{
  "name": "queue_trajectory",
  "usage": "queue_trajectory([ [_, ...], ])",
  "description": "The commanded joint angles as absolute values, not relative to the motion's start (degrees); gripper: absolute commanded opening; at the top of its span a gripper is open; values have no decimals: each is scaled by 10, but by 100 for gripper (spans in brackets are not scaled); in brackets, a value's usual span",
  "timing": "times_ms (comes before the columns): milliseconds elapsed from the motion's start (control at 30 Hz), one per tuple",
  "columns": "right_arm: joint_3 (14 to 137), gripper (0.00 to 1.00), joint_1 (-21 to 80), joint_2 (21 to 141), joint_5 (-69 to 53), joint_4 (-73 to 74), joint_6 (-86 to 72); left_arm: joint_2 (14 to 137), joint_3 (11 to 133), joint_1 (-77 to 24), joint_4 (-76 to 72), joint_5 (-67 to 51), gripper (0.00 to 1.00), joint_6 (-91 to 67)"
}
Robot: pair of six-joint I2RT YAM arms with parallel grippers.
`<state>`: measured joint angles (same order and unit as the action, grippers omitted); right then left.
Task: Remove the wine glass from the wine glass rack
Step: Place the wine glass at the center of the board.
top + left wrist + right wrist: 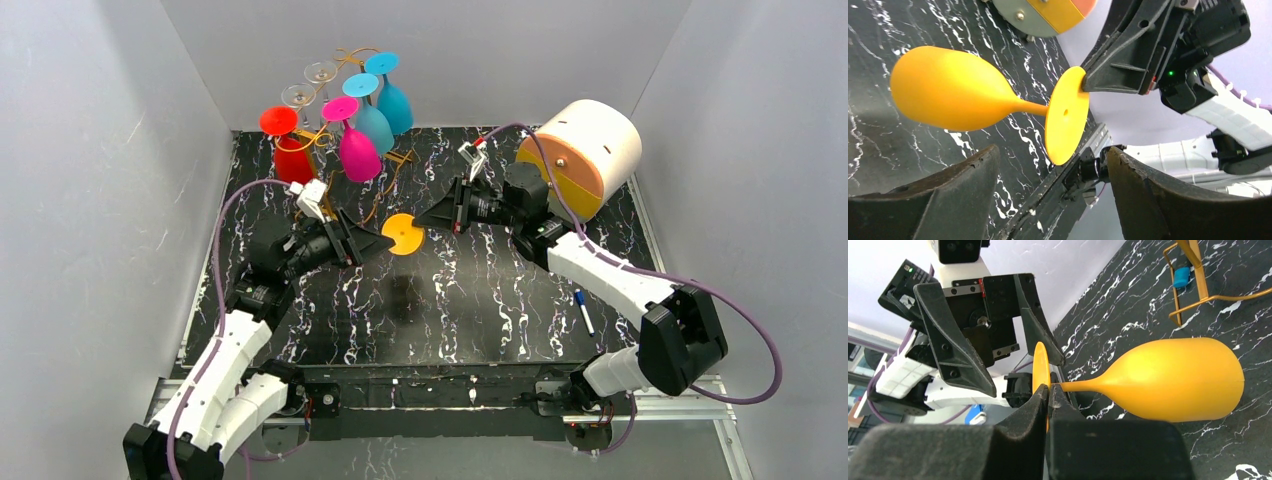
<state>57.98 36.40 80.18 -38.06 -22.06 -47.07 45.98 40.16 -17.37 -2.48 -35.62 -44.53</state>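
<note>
My right gripper [425,218] [1049,390] is shut on the round foot of an orange wine glass [404,233] [1178,380], held above the table, apart from the rack. In the top view the foot hides the bowl. My left gripper [385,240] [1050,152] is open and empty, its jaws on either side of the foot's near edge, not touching it. The glass also shows in the left wrist view [948,90]. The golden wire wine glass rack [400,158] [1198,295] stands at the back left, with a red glass [293,155], a pink glass [358,150], blue ones and clear ones hanging.
A large white, orange and yellow drum [585,155] [1048,12] lies at the back right. A blue pen [583,310] lies on the black marbled table near my right arm. White walls close in three sides.
</note>
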Motion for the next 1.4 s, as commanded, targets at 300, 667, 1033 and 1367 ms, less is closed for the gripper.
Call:
queue_trajectory([
  [300,573,1,365,771,-464,-242,-435,497,343,-231,-200,-407,26,-527],
  [667,560,26,366,747,-526,-206,-387,506,366,-252,-146,-428,0,-463],
  [1033,570,4,376,748,-540,-174,-326,503,354,-279,-153,-434,0,-443],
  [1367,512,1,377,723,-462,-283,-328,517,375,-280,-74,-417,55,-408],
])
